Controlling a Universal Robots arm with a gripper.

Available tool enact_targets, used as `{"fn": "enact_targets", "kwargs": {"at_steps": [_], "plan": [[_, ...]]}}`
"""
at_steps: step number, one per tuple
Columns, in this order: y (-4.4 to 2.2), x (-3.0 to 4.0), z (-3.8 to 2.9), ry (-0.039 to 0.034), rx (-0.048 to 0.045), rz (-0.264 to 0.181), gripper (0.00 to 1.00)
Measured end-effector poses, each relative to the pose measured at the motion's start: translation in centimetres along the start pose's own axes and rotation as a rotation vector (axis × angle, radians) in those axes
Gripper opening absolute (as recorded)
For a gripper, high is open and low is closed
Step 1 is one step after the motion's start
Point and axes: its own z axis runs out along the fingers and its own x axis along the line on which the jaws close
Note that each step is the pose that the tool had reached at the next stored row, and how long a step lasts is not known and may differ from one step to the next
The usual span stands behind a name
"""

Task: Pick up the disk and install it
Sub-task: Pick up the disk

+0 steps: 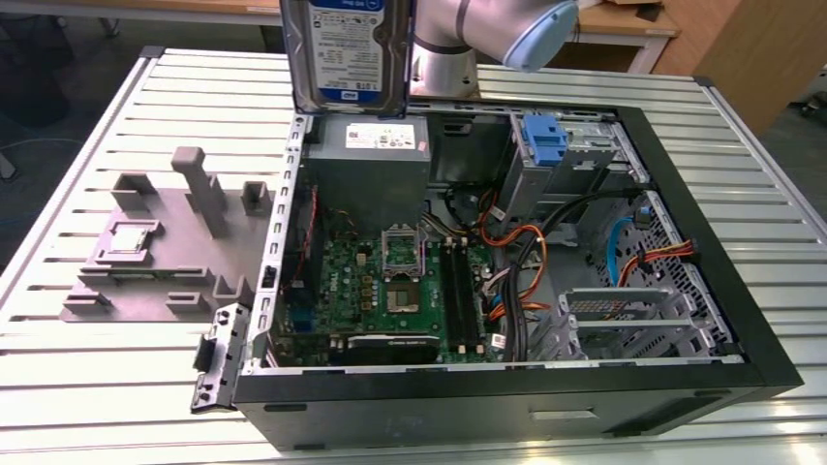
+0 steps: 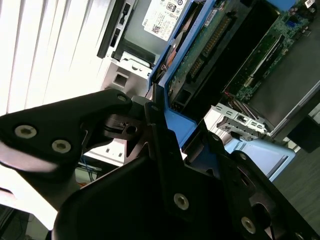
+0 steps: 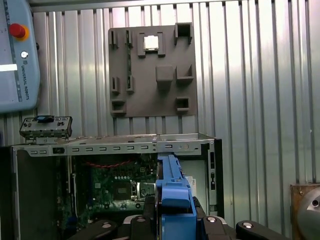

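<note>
Over slatted metal table [image 1: 104, 126], disk [image 1: 347, 48] upright within tool [image 2: 150, 112] grip.

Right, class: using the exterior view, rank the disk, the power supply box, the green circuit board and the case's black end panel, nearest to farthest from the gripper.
1. Disk: clamped in the gripper, top of the view.
2. Power supply box: directly below the disk.
3. Green circuit board: deeper inside the case.
4. Black end panel: along the view's bottom edge.
</note>
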Motion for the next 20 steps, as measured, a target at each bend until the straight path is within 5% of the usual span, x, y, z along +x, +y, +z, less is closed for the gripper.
{"fn": "enact_targets", "kwargs": {"at_steps": [20], "plan": [[-1.81,-0.11,0.02,0.0,0.0,0.0,0.37]]}}
